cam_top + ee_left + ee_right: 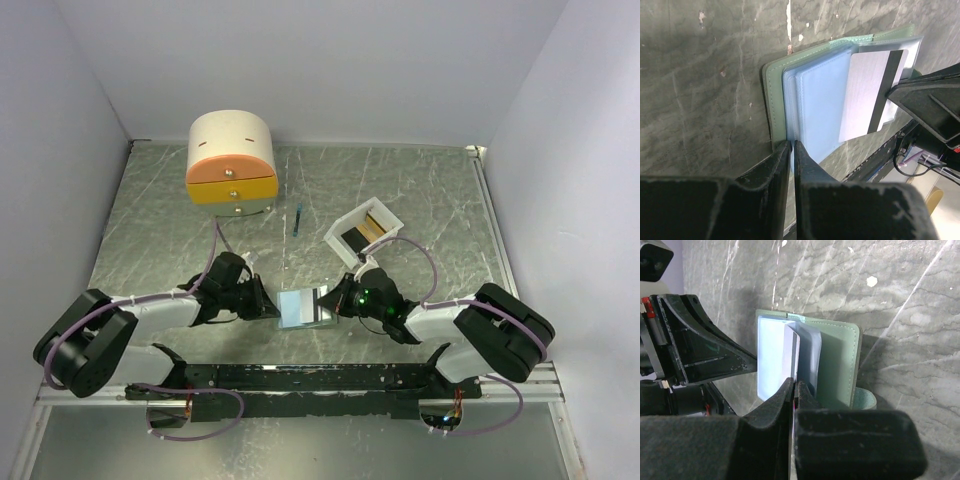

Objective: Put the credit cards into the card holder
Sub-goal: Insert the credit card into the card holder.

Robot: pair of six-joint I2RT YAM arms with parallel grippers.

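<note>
At the far left of the worktop stood the cream-and-orange drawer box. Nearer the arms, the left pincer was nearly closed, nipping the edge of the card holder where the pale blue sleeves meet the green cover. A thin blue stick lay apart, further back.

The card holder lay open in the middle, just in front of the arm bases, between the two pincers. Against its top sleeve sat a silver-backed card with a black stripe, its near end projecting past the sleeve's edge. The right pincer was clamped tight on that card, which showed edge-on in the right wrist view.

Behind it, to the right, the white tray held a dark card and a gold card side by side.
</note>
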